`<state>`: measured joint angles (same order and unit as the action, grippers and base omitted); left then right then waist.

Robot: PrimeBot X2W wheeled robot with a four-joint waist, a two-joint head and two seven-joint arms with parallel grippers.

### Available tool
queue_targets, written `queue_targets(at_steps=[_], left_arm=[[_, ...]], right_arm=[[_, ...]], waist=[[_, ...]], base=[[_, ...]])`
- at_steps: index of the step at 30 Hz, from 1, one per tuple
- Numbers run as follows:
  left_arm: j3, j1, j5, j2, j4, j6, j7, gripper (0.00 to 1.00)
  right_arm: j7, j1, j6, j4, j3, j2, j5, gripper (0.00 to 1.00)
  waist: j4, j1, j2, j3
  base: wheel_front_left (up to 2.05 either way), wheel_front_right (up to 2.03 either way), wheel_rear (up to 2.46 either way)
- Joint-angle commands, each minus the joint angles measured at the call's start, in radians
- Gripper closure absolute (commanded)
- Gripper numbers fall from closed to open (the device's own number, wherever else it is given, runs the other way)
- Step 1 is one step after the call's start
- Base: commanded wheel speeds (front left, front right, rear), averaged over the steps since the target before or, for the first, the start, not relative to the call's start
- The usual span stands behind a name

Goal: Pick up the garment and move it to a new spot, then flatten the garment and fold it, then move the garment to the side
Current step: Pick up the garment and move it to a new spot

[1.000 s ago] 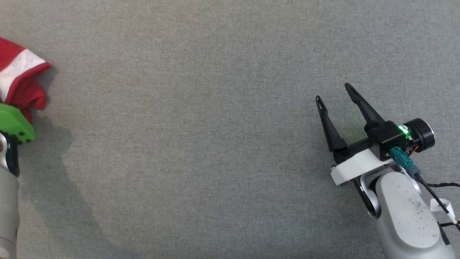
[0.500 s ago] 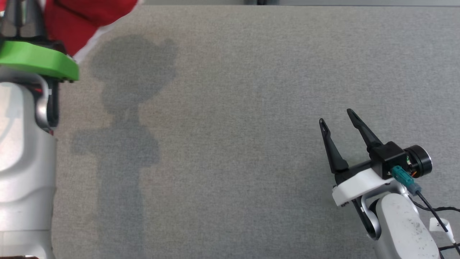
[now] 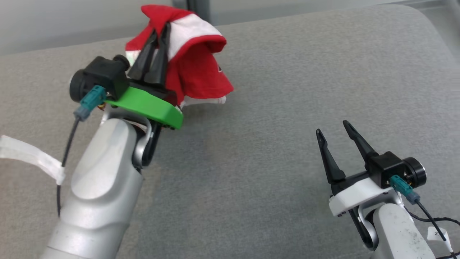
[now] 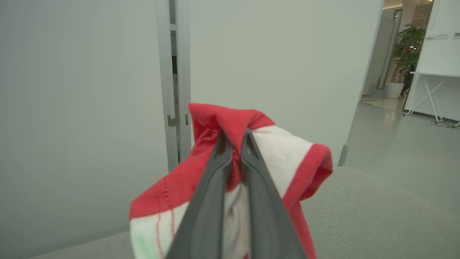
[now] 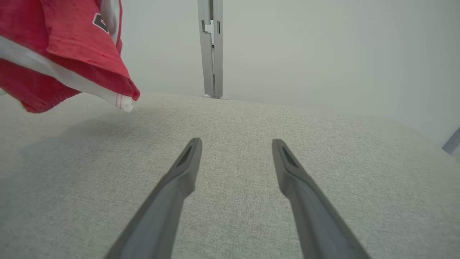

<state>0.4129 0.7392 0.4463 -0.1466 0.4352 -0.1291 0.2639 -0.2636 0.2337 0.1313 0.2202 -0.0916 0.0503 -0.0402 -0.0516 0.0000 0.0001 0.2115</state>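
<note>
Left gripper [image 3: 161, 30], pinched on the garment [image 3: 201, 68], had hoisted it at eleven o'clock; pickup done, right gripper [image 3: 332, 127] spread.

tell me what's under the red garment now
The garment, pinched in the left tool, hangs above grey surface, only its shadow beneath. The spot right behind the cloth is covered.

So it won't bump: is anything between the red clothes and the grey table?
Nothing visible. The left gripper holds the garment up over the grey surface; the open right gripper sits apart.
</note>
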Motion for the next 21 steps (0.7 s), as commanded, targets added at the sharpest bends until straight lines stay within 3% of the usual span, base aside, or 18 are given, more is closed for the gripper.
queue_targets(at_steps=[1, 4, 5, 6, 13, 21], left_arm=[[0.017, -0.031, 0.011, 0.013, 0.006, -0.001, 0.001, 1.00], [0.039, -0.074, 0.013, 0.035, 0.012, -0.001, 0.001, 1.00], [0.033, -0.087, 0.002, 0.037, 0.009, -0.001, 0.001, 0.77], [0.020, -0.111, -0.015, 0.042, 0.010, 0.000, 0.001, 0.00], [-0.117, -0.289, -0.097, 0.059, 0.022, 0.025, 0.001, 0.00], [-0.300, -0.441, -0.185, 0.061, -0.025, 0.034, 0.001, 0.00]], right_arm=[[-0.002, -0.021, -0.001, -0.003, 0.002, 0.003, -0.010, 0.00], [-0.002, -0.031, -0.001, -0.004, 0.001, 0.002, -0.019, 0.00], [-0.002, -0.033, -0.001, -0.002, 0.002, 0.002, -0.022, 0.00], [-0.002, -0.038, -0.001, -0.001, 0.003, 0.002, -0.024, 0.00], [-0.002, -0.061, -0.001, 0.000, 0.019, 0.002, -0.036, 0.00], [-0.002, -0.082, -0.001, -0.003, 0.044, 0.002, -0.041, 0.00]], waist=[[-0.118, 0.0000, -0.0001, -0.024], [-0.157, 0.0000, -0.0001, -0.026], [-0.166, 0.0000, -0.0001, -0.027], [-0.175, 0.0000, -0.0001, -0.029], [-0.183, 0.0000, -0.0001, -0.051], [-0.110, 0.0000, -0.0001, -0.088]], base=[[0.00, 0.00, 0.00], [0.00, 0.00, 0.00], [0.00, 0.00, 0.00], [0.00, 0.00, 0.00], [0.00, 0.00, 0.00], [0.00, 0.00, 0.00]])
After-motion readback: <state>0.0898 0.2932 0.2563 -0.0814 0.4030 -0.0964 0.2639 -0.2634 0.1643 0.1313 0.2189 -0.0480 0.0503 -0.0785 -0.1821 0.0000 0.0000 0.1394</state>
